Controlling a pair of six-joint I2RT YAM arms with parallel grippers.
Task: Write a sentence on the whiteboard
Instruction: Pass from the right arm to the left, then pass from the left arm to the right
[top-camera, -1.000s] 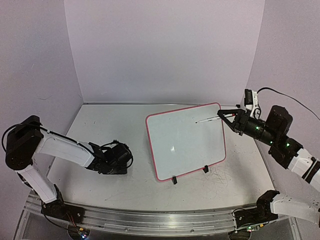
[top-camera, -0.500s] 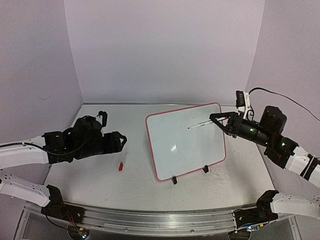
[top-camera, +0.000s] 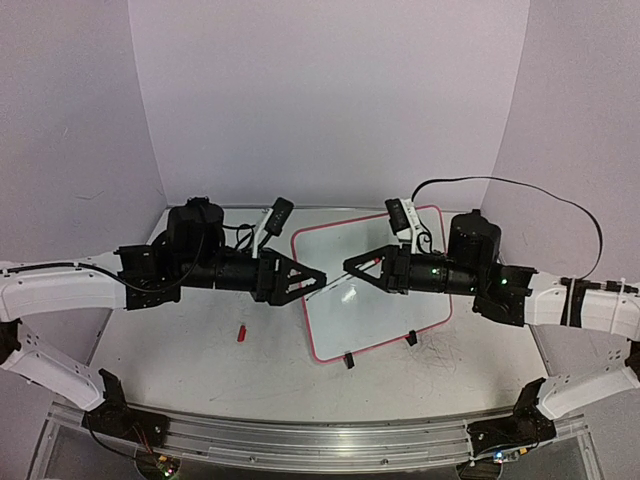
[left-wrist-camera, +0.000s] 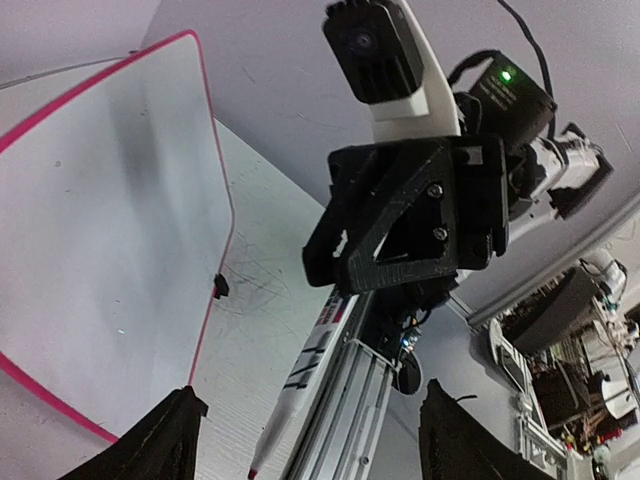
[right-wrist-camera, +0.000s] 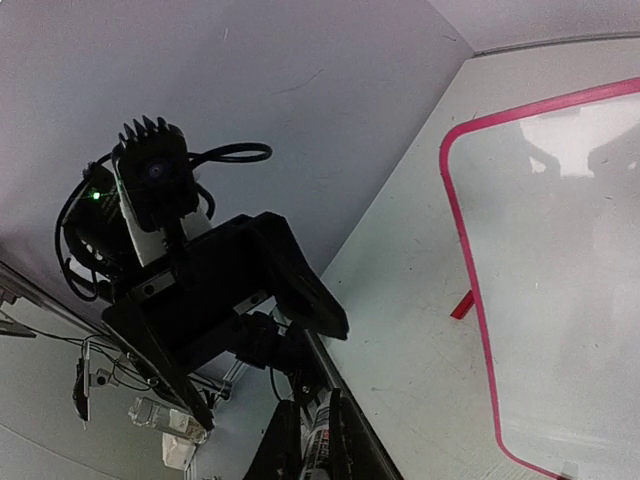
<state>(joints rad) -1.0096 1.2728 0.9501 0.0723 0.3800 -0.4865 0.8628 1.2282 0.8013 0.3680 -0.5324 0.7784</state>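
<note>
Big change in the last second: the left gripper (top-camera: 312, 283) has come up off the table (top-camera: 180, 350) and swung to the middle. The right gripper (top-camera: 350, 272) has pulled in from the board's far corner. Now the two sit nose to nose just above the left part of the whiteboard (top-camera: 400, 310). The right one is clamped on the marker (left-wrist-camera: 305, 365), barrel between its fingers, red tip pointing into the left one's gap. From the left wrist I see its fingers (left-wrist-camera: 160, 440) spread wide either side of that tip, holding nothing, and whether they touch it I can't tell. A red cap (top-camera: 241, 332) lies on the table left of the board, apart from both grippers. The whiteboard stands propped on its black feet at centre-right, face bare, with no sentence on it. I read this as a handover or regrip of the marker, so writing hasn't begun and the pen is off the board.
</note>
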